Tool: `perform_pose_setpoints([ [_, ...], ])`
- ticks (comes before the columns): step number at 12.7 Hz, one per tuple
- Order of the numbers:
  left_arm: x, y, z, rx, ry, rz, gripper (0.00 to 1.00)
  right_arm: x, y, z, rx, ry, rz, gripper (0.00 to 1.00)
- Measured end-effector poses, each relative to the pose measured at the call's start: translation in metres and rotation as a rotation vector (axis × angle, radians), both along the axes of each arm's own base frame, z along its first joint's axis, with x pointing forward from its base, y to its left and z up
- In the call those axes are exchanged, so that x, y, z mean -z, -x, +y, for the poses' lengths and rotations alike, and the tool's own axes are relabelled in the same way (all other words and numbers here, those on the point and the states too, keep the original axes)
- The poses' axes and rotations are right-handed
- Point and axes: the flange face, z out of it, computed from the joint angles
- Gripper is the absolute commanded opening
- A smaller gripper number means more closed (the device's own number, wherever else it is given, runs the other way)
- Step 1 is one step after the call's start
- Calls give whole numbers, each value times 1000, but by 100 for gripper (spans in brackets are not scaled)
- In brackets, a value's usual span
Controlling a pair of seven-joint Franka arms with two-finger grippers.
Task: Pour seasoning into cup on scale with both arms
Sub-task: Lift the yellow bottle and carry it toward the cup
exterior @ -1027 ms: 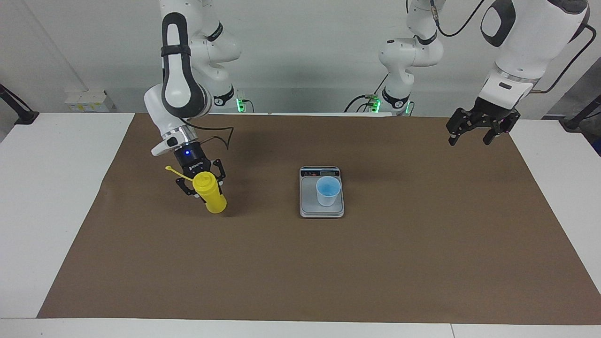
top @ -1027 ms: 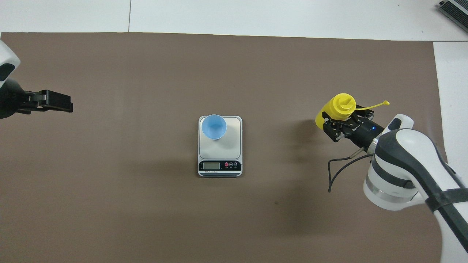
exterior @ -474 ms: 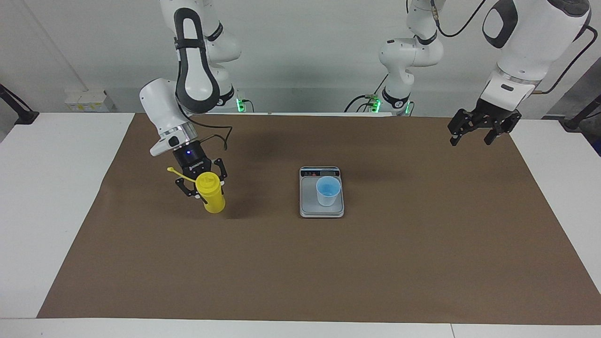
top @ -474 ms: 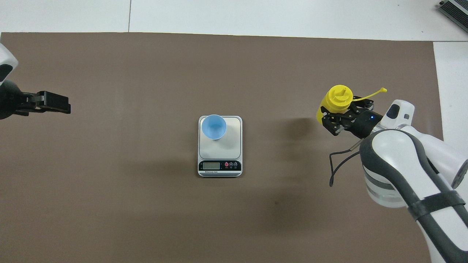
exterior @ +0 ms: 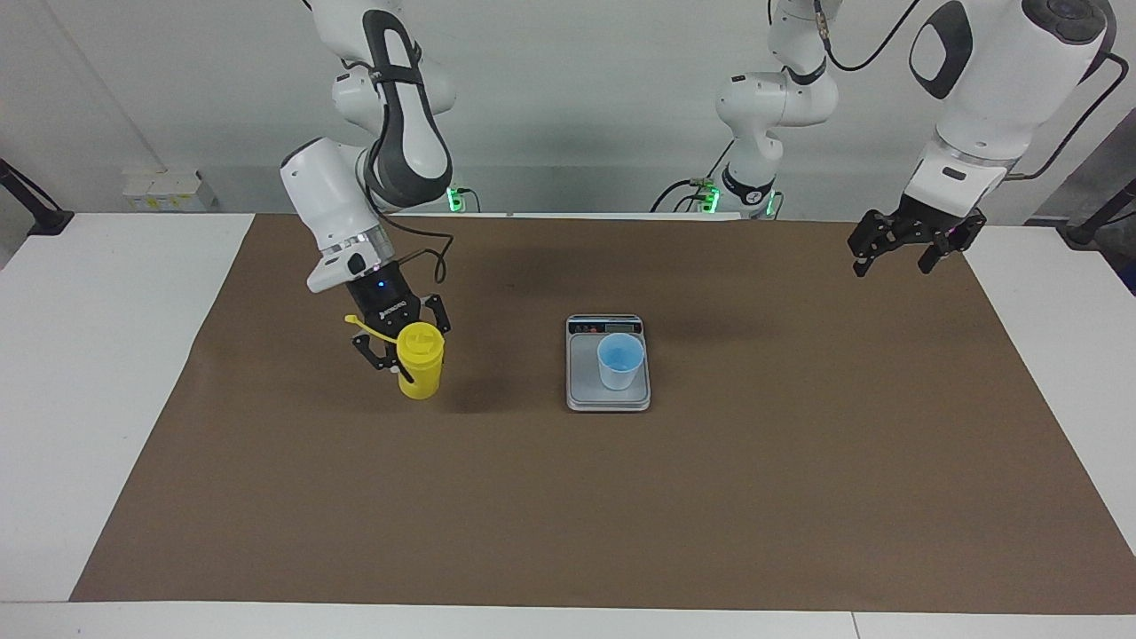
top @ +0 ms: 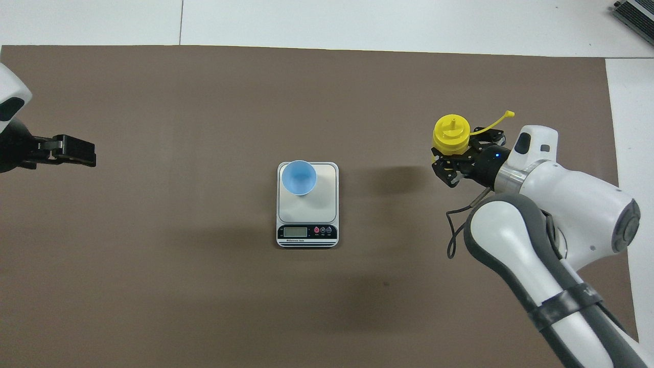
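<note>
The right gripper (exterior: 401, 351) has its jaws closed round the upright yellow seasoning (exterior: 421, 361) bottle toward the right arm's end of the bench (exterior: 106, 373); only the overhead view shows the nozzle, but both views show the cap strap (top: 494, 121) trailing off. The cup (exterior: 619, 360) stands on the scale (exterior: 607, 396) at the middle; the overhead view alone shows the display (top: 295, 232). The left gripper (exterior: 903, 247) waits over the mat (exterior: 621, 515) at the left arm's end, jaws apart and empty.

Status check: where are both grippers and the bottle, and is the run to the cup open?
Right gripper shut on bright yellow plastic squeeze bottle, upright. Left gripper waits at its own table end. Light-blue cup on silver-grey scale. Nothing between bottle and cup.
</note>
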Motion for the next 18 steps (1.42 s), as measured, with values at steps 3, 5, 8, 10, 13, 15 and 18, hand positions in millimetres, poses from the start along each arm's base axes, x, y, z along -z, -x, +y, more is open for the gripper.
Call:
perform_pose_setpoints([
  [3, 1, 2, 0, 0, -1, 13, 100, -7, -1, 30, -57, 86, 36, 18],
  [5, 2, 3, 0, 0, -2, 17, 100, -17, -5, 46, -99, 170, 69, 18],
  [8, 2, 4, 0, 0, -2, 17, 100, -30, -7, 78, -122, 290, 102, 19],
  [10, 2, 4, 0, 0, -2, 17, 100, -27, -4, 104, -165, 366, 104, 19],
  [13, 2, 4, -1, 3, -2, 17, 100, -21, 0, 145, -216, 509, 107, 19],
  [15, 2, 4, -1, 2, -2, 16, 100, -13, 4, 168, -252, 598, 89, 18],
  [18, 2, 4, 3, -5, -2, 16, 100, 0, 14, 193, -334, 748, 30, 12],
])
